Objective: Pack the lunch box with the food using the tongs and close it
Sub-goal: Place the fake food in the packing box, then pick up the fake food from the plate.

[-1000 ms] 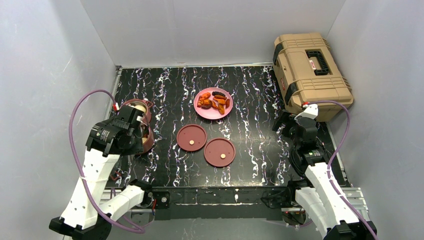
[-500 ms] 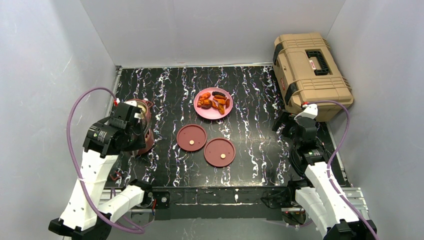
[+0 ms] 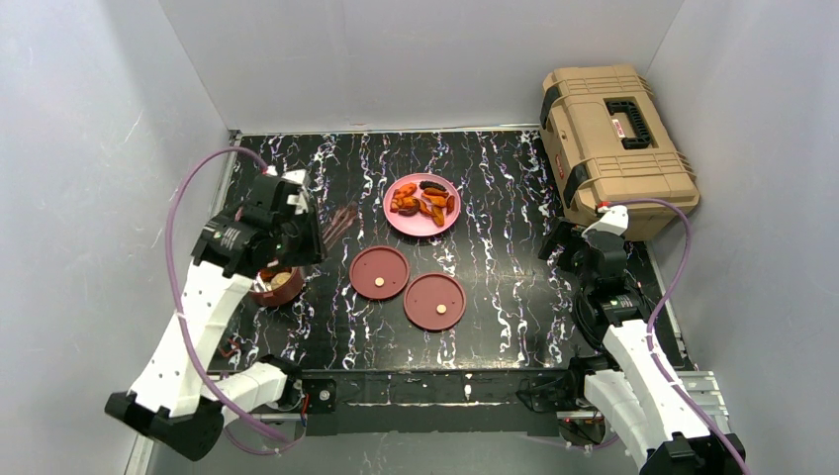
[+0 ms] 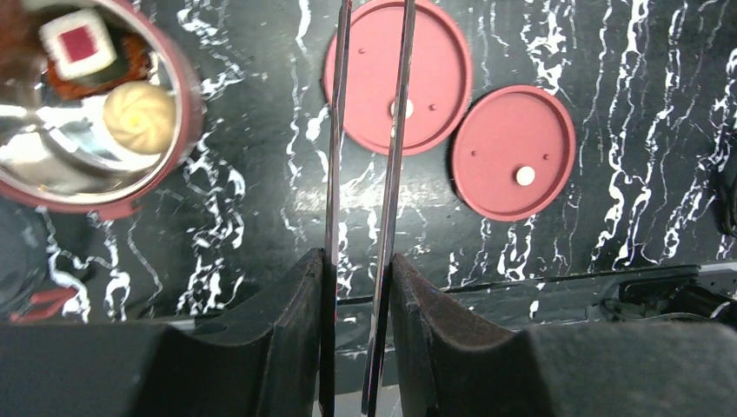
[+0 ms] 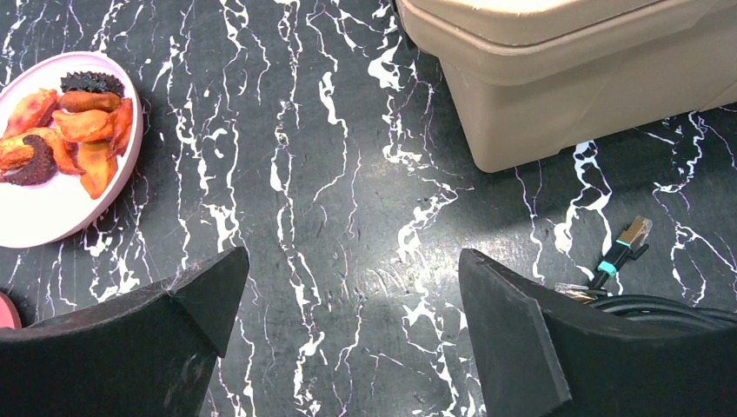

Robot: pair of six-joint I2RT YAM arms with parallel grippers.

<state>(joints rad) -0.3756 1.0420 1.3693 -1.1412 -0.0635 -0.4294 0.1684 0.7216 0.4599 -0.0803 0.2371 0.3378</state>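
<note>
Lunch box [image 3: 275,287] parts are lying well left of the big tan toolbox [image 3: 615,143]. A pink plate [image 3: 420,229] is carrying orange food [image 3: 423,200] mid-table. Two flat lids [image 3: 379,272] [image 3: 434,302] are lying just nearer me, and the bowl [image 4: 187,104] with a bun [image 4: 139,111] is standing at left. My left gripper [image 4: 356,269] is squeezing the thin tongs [image 4: 335,156]. My right gripper [image 5: 349,256] is gaping, empty.

Top high, wide; wrists near, downward; right shares plate [image 3: 420,227].

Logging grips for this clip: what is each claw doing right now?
Left claw: closed on the tongs.
Right claw: open, holding nothing.
</note>
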